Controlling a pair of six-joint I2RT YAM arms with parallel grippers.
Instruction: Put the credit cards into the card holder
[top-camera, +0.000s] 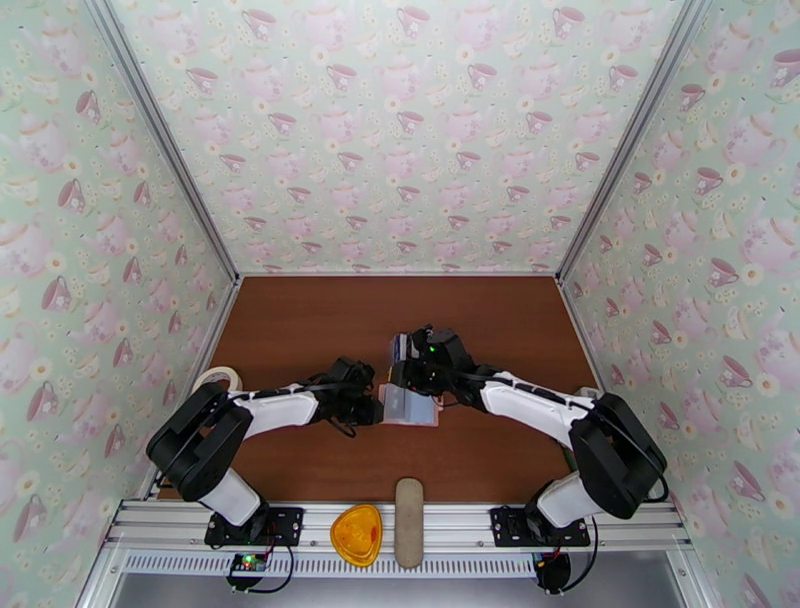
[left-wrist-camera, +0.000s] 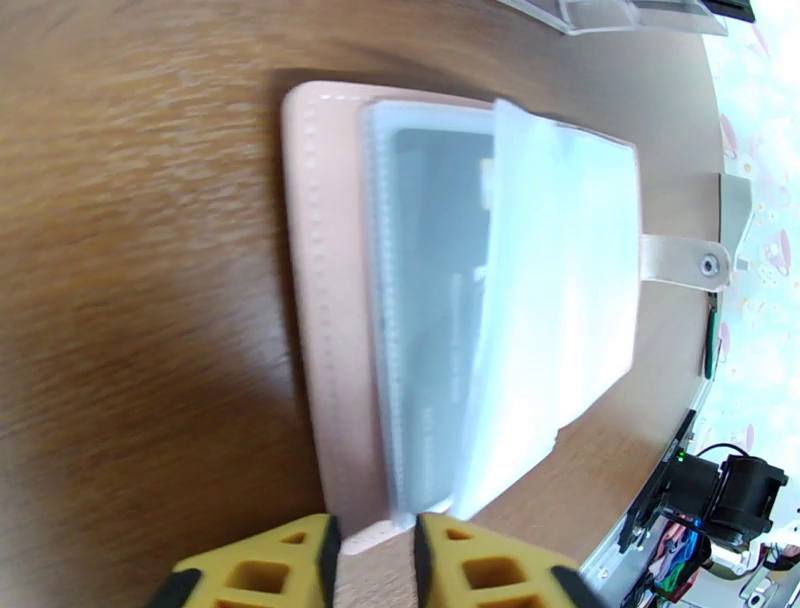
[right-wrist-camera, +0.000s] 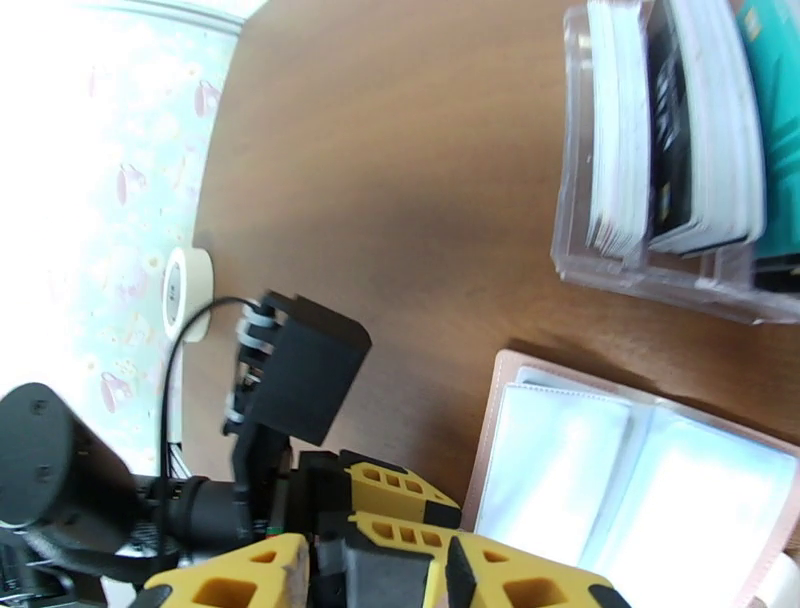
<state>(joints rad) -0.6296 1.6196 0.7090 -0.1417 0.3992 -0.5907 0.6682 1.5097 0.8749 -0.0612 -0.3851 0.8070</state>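
Observation:
The pale pink card holder (left-wrist-camera: 320, 300) lies open on the brown table, its translucent sleeves fanned up, and a dark card (left-wrist-camera: 440, 300) sits inside one sleeve. My left gripper (left-wrist-camera: 372, 560) is open at the holder's near cover edge. From above, the card holder (top-camera: 410, 408) lies between both arms, with the left gripper (top-camera: 372, 405) at its left side. Several credit cards (right-wrist-camera: 670, 130), white, black and teal, stand on edge in a clear rack. My right gripper (right-wrist-camera: 380, 585) hovers open above the card holder (right-wrist-camera: 600, 480), nothing between its fingers, close to the rack.
The clear rack (top-camera: 404, 347) stands just behind the holder. A roll of tape (top-camera: 220, 378) lies at the left wall. An orange triangular object (top-camera: 357, 533) and a long beige oval case (top-camera: 408, 520) rest on the front rail.

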